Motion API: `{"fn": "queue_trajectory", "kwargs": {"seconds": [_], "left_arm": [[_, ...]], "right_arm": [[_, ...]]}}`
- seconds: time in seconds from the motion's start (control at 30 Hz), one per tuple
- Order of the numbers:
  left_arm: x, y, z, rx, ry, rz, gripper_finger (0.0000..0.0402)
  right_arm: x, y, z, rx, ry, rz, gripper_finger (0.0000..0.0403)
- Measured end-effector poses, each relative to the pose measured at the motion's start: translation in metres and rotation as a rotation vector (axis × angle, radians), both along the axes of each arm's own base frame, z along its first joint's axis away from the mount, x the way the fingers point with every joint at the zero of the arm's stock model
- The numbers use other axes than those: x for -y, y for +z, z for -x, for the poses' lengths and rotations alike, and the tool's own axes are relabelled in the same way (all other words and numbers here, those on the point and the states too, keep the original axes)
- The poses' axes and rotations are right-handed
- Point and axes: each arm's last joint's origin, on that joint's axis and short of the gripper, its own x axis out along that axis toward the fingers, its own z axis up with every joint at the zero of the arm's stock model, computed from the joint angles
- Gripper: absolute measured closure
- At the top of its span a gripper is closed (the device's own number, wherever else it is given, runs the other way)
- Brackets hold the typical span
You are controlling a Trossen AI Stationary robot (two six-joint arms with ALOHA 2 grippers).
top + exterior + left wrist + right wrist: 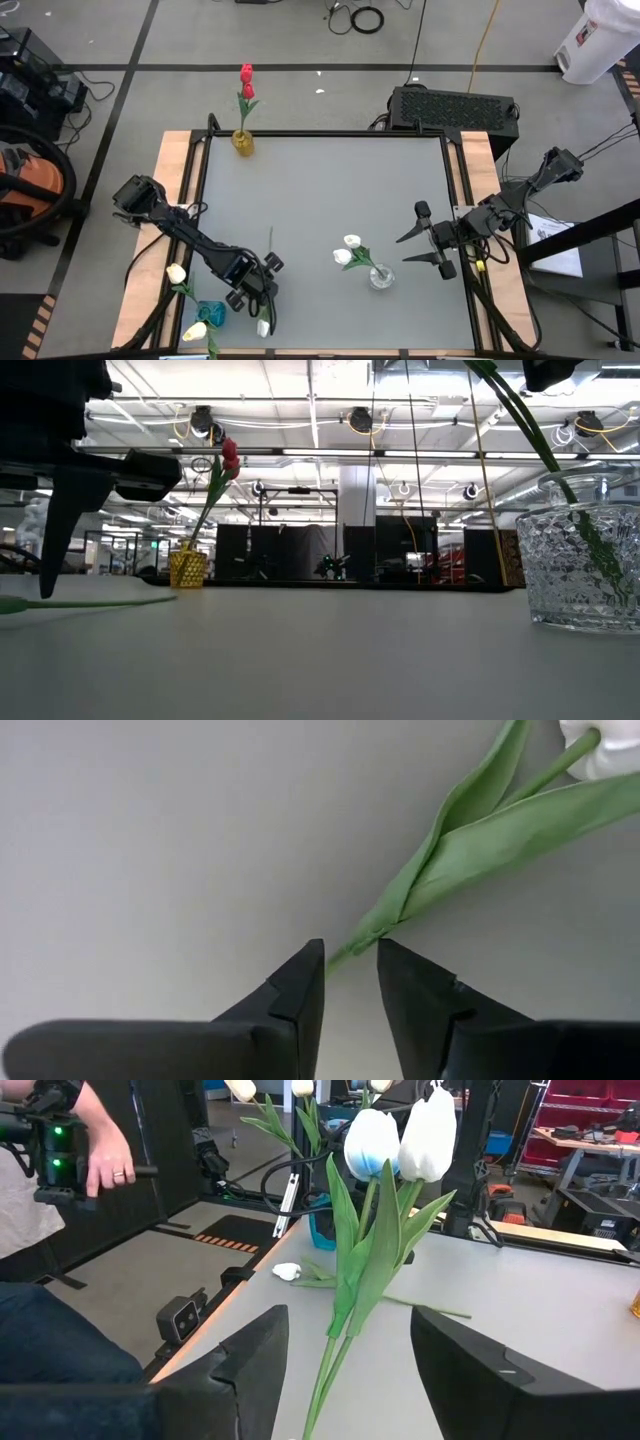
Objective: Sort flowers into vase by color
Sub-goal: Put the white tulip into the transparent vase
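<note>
**Left gripper straddled a white tulip's stem at the table's near edge**

The left gripper was low over the grey table near its front left corner, its two dark fingers partly apart on either side of the thin green stem of a white artificial tulip lying flat. The fingers were not pinching the stem. The flower's white head lay close to the table's front edge.

Just to the left, a small teal vase held two cream-yellow tulips. A yellow glass vase at the far left corner held two red tulips. Right of centre, a clear cut-glass vase held two white tulips.

The right gripper hung just beside the clear vase with its fingers wide apart, holding nothing.

In the right wrist view, a person's hand gripped a black device beyond the table.
</note>
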Motion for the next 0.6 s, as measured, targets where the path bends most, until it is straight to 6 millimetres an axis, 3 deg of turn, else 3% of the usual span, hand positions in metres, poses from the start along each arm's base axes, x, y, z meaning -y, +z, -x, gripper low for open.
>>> {"fn": "queue_trajectory", "kwargs": {"seconds": [0.6], "left_arm": [[-0.0002,0.0012,-0.0043,0.068,-0.037,-0.041,0.0299]], "right_arm": [[0.0,0.0,0.0,0.0,0.0,0.0,0.0199]]}}
